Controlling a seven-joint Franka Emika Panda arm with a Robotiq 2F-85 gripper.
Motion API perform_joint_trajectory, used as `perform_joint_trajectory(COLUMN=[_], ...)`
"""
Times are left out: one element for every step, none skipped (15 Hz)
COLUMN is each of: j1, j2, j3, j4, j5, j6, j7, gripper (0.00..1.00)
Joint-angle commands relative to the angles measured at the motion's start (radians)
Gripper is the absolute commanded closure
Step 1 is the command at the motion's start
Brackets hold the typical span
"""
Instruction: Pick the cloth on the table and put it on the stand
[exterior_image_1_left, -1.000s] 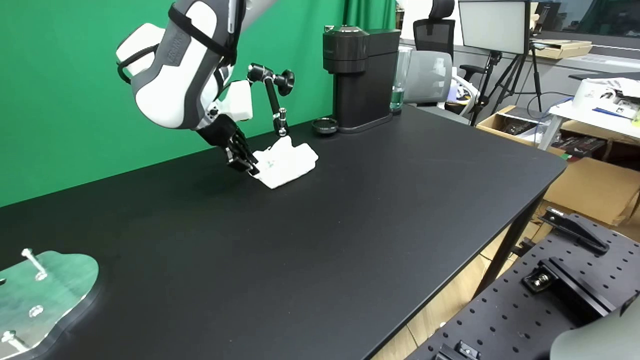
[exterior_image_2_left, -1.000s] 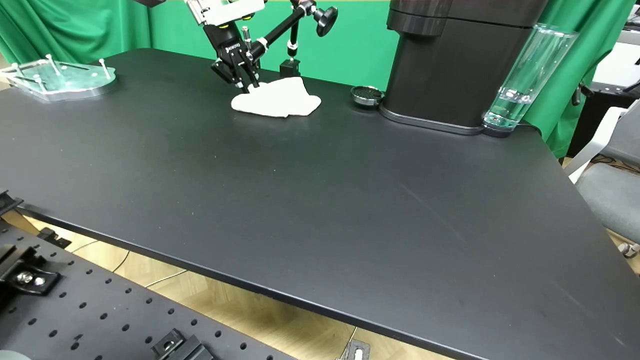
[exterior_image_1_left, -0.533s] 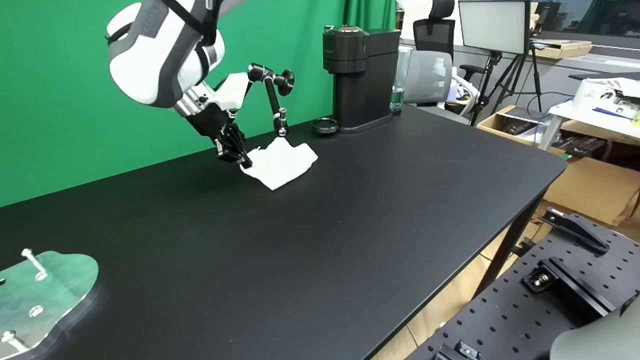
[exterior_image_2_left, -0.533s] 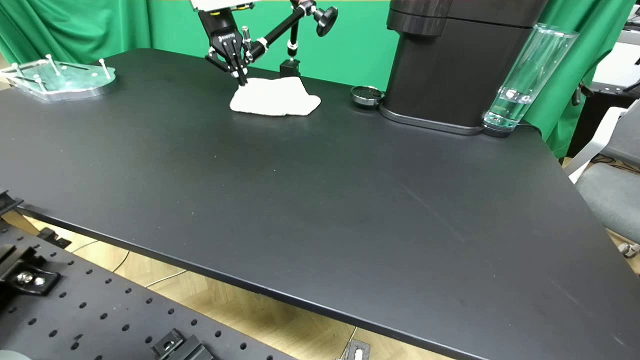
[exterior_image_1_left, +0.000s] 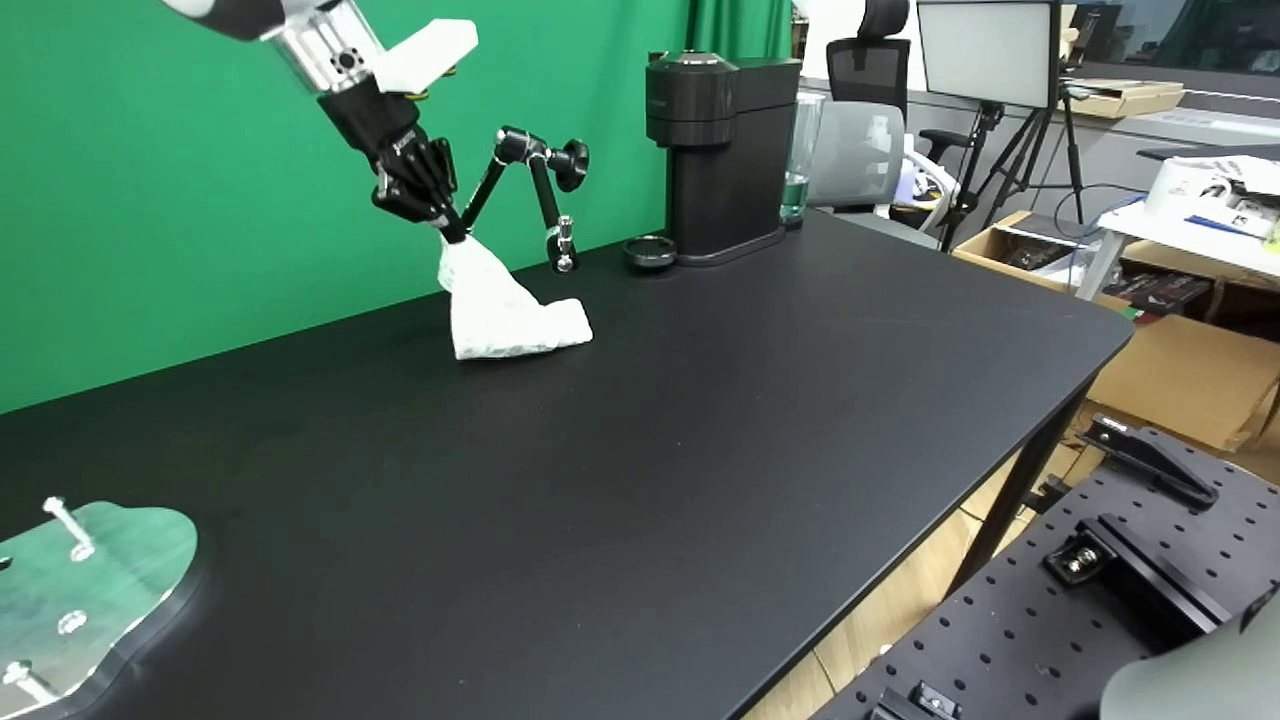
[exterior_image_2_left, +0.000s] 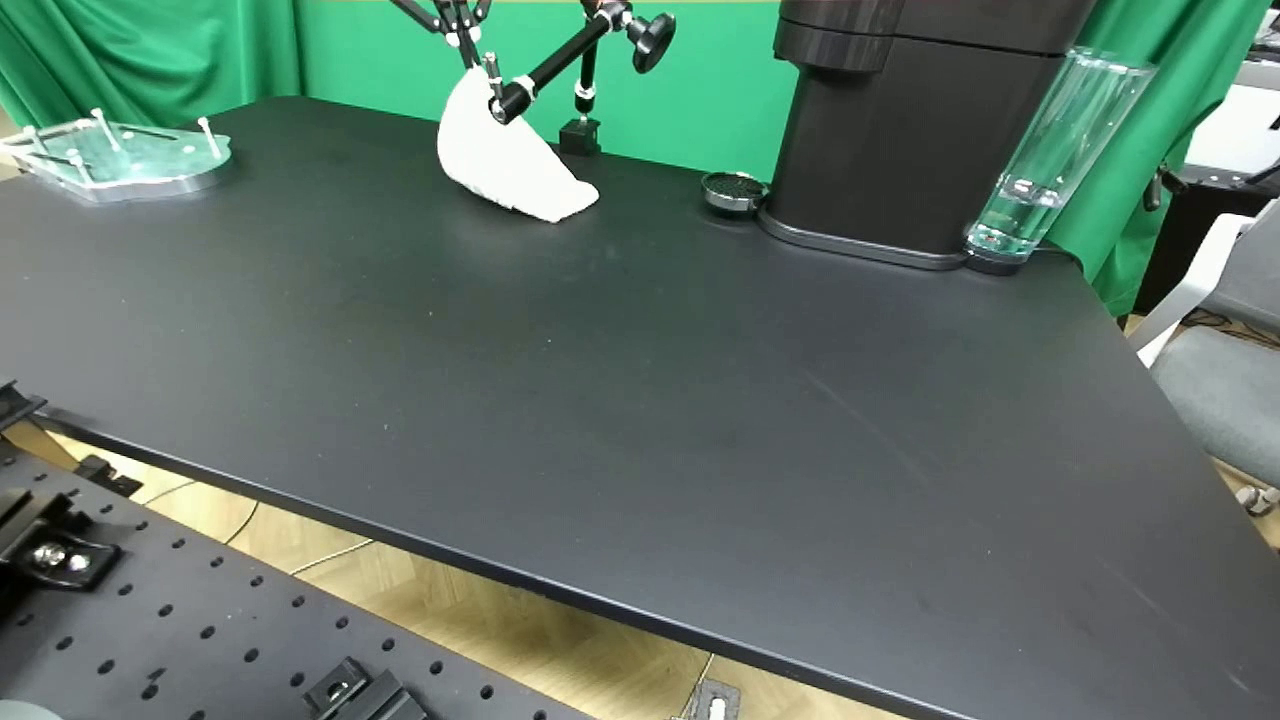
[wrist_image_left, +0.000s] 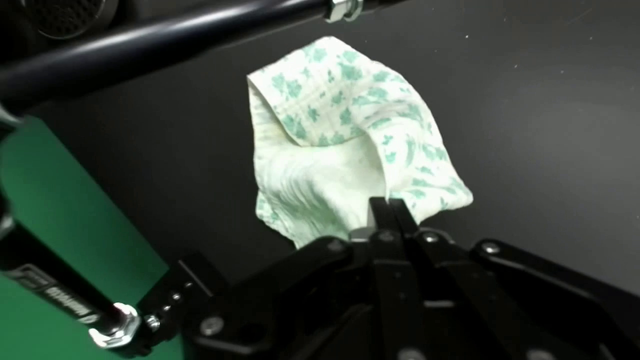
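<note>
- The claw (wrist_image_left: 388, 201) pinches the upper end of the cloth (exterior_image_1_left: 495, 312).
- The cloth droops below the claw, its lower end seemingly on the table (exterior_image_1_left: 620, 500).
- The stand (exterior_image_1_left: 546, 195) is near both.

Soft glare on the table (wrist_image_left: 595, 120).

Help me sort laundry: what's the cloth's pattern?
The cloth has green leaf-like motifs on white, clearest in the wrist view.
</note>
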Motion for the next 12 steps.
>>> perform_joint_trajectory(j1=[0.011, 0.014, 0.017, 0.020, 0.023, 0.027, 0.031, 0.037, 0.044, 0.050, 0.053, 0.041], j2=[-0.116, -0.147, -0.178, -0.210, -0.242, -0.275, -0.311, -0.343, -0.379, -0.411, -0.439, -0.464], j3=[-0.033, -0.043, -0.049, -0.056, -0.061, -0.066, -0.069, -0.073, -0.075, -0.077, -0.079, -0.060], j4=[-0.038, -0.052, -0.067, -0.086, -0.106, -0.128, -0.155, -0.179, -0.212, -0.242, -0.269, -0.292], j5=[-0.005, -0.015, -0.019, -0.026, -0.029, -0.031, -0.032, -0.038, -0.047, -0.057, -0.060, -0.075], j6=[-0.039, -0.043, -0.053, -0.062, -0.073, -0.085, -0.099, -0.111, -0.124, -0.134, -0.146, -0.164], j7=[0.133, 0.166, 0.196, 0.227, 0.257, 0.286, 0.315, 0.343, 0.377, 0.412, 0.440, 0.480], gripper=[0.99, 0.99, 0.99, 0.99, 0.99, 0.99, 0.99, 0.99, 0.99, 0.99, 0.99, 0.99])
